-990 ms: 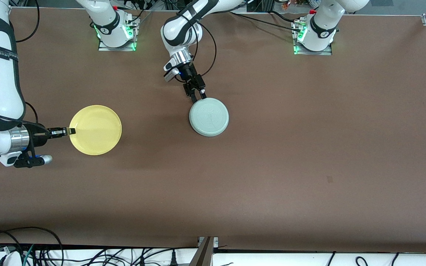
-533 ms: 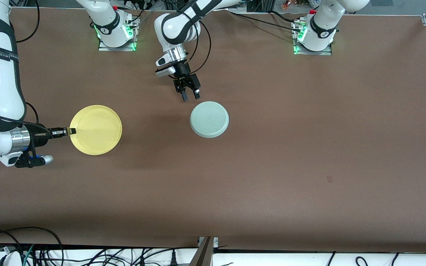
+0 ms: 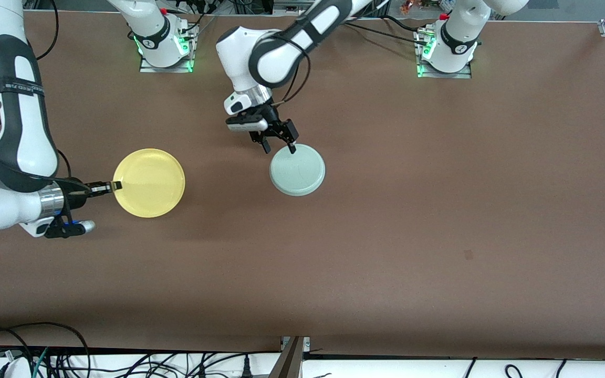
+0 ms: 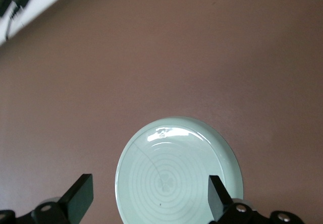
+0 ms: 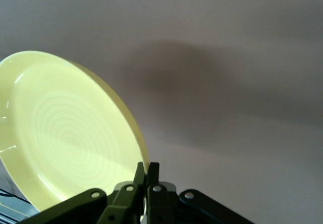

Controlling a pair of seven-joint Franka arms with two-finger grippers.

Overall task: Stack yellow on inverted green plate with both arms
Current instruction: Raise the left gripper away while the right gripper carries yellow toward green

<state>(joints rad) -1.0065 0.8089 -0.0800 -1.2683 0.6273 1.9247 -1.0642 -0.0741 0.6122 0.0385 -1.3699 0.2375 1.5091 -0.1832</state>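
Note:
The yellow plate is held by its rim in my right gripper, which is shut on it toward the right arm's end of the table; in the right wrist view the plate is tilted and the fingers pinch its rim. The pale green plate lies upright at the table's middle, ringed inside up. My left gripper is open above the green plate's edge nearest the robot bases. In the left wrist view the green plate sits between the wide-apart fingers.
The two arm bases stand at the table's edge farthest from the front camera. Cables lie along the table's near edge. The brown tabletop stretches toward the left arm's end.
My right gripper has carried the yellow plate a little toward the green plate. My left gripper drew back from the green plate's rim, then returned over its edge, open.

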